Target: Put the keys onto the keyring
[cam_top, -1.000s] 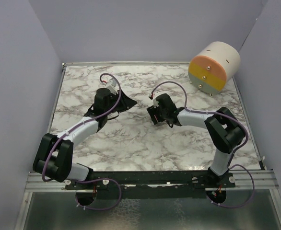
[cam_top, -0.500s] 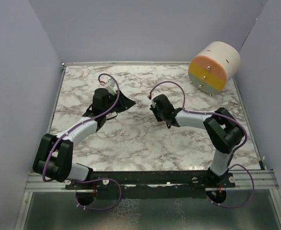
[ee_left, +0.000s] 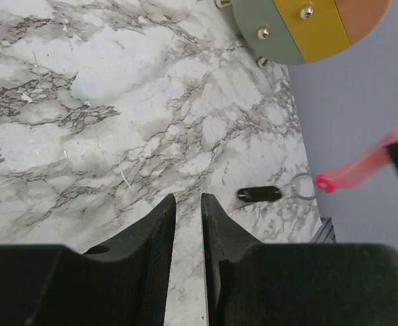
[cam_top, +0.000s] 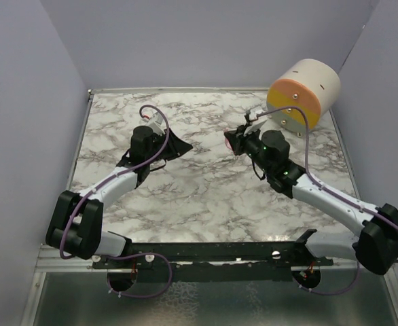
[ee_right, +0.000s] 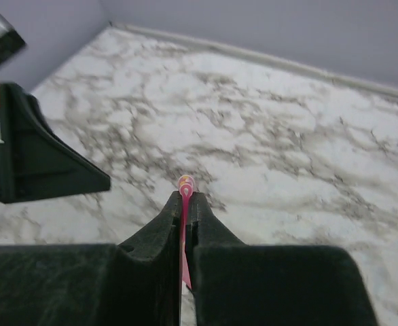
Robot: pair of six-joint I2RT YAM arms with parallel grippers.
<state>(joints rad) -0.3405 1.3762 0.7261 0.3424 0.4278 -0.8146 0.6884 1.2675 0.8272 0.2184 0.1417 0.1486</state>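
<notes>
My right gripper [ee_right: 185, 197] is shut on the keyring, a pink strip [ee_right: 185, 184] whose end pokes out past the fingertips. From the left wrist view the pink strip [ee_left: 365, 165] hangs in the air at the right, with its thin metal ring [ee_left: 302, 187] at the lower end. A small dark key [ee_left: 259, 194] sits right beside the ring; I cannot tell whether it is threaded on. My left gripper [ee_left: 187, 200] points toward them, its jaws a narrow gap apart with nothing between. Seen from above, the left gripper [cam_top: 183, 146] and right gripper [cam_top: 234, 141] face each other over mid-table.
A big cylinder [cam_top: 303, 94] with an orange, yellow and green face lies at the back right corner, and its face [ee_left: 308, 27] also shows at the top right of the left wrist view. Grey walls ring the marble table [cam_top: 206, 197].
The right gripper has shut on the pink strip, and its arm has stretched out, carrying the strip almost straight up. The left arm has barely moved.
</notes>
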